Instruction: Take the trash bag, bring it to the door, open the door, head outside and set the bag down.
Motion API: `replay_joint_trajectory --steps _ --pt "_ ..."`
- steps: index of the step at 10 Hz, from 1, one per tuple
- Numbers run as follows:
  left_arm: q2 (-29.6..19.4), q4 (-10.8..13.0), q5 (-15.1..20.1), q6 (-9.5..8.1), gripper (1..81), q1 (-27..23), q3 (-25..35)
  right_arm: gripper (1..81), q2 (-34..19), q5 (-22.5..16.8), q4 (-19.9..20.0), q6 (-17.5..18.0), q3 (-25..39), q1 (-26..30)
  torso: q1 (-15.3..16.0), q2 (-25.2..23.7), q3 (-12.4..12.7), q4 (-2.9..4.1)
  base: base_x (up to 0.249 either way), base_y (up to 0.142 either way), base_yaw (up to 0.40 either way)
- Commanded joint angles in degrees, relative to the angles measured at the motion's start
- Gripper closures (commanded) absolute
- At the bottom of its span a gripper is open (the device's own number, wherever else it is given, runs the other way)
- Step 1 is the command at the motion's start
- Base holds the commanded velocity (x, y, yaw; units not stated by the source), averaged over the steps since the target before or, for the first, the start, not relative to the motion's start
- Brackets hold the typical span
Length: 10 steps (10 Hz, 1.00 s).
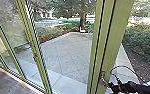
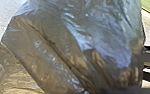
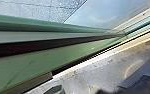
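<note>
At the lower right of the head view, my right gripper [image 1: 111, 86] is at the handle [image 1: 102, 76] on the green door frame [image 1: 111, 42]; whether it touches the handle I cannot tell. In the right wrist view the green frame [image 3: 41, 62] runs close past the camera, above a pale floor strip. The trash bag [image 2: 48, 50], translucent and wrinkled with brownish contents, is large and close in the left wrist view. What holds the bag's top is hidden.
Glass panels with green frames [image 1: 37, 57] stand at the left. Beyond the glass lies a paved yard [image 1: 68, 53], with a tree [image 1: 83, 18] at its far end and bushes [image 1: 141, 40] along the right. A dark indoor floor [image 1: 6, 82] is at lower left.
</note>
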Motion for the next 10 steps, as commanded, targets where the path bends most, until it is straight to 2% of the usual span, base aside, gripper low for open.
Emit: replay_joint_trajectory --steps 1,3,10 --pt "-0.57 -0.49 3.63 0.18 81.1 -1.42 0.13 1.0 5.90 -16.06 -0.61 1.27 -0.57 -1.41 0.01 0.00 0.02 0.00 0.000 0.000 0.000" --pt "-0.66 -0.40 3.72 0.26 81.1 -0.98 0.13 1.0 5.11 -15.62 -0.35 1.27 -0.57 0.18 0.01 -0.02 -0.53 0.00 0.000 0.000 0.000" --pt "-1.19 0.13 3.98 0.26 81.1 1.04 0.22 1.0 3.87 -9.55 0.00 1.54 -2.24 3.34 0.01 -0.04 -0.57 0.00 0.000 0.000 0.000"
